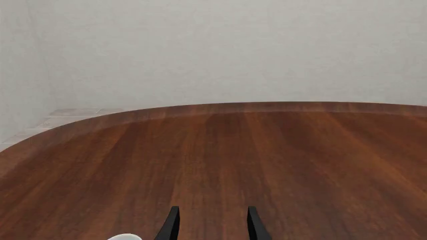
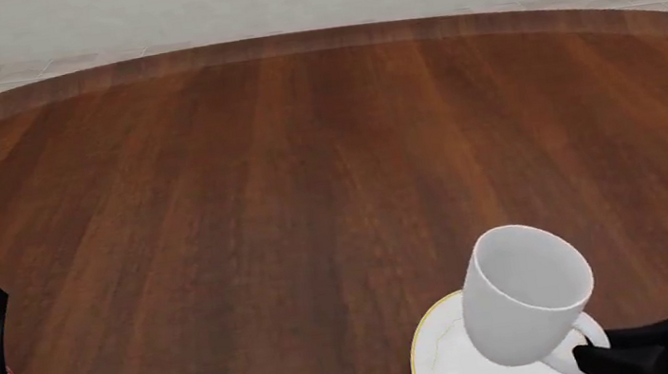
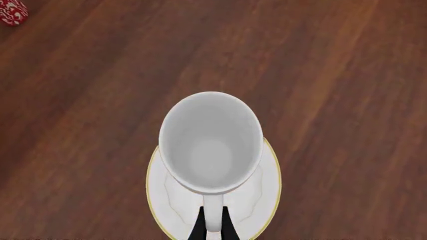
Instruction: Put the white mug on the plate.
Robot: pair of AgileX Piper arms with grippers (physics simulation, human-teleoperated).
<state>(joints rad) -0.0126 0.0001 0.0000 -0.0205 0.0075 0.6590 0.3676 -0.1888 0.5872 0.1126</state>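
Wood grain fills the left wrist view: the left end effector (image 1: 212,225) shows only two dark fingertips standing apart with nothing between them, aimed across bare counter (image 1: 267,160) toward its curved far edge, and a white sliver at the frame border is too cropped to name. From the front view, the white mug (image 2: 525,307) sits over the plate (image 2: 438,356) at about 5 o'clock, near the counter's near edge, tilted with its mouth up and forward; whether its base touches the plate cannot be told. The right end effector (image 2: 610,359) reaches in from 4 o'clock at the handle side, probably so the mug lowers onto the plate centre. Open counter lies toward 12 o'clock. In the right wrist view, dark fingers (image 3: 197,227) are clamped on the handle, the plate's gold rim ringing the mug; a red patterned object (image 3: 12,12) lies well apart.
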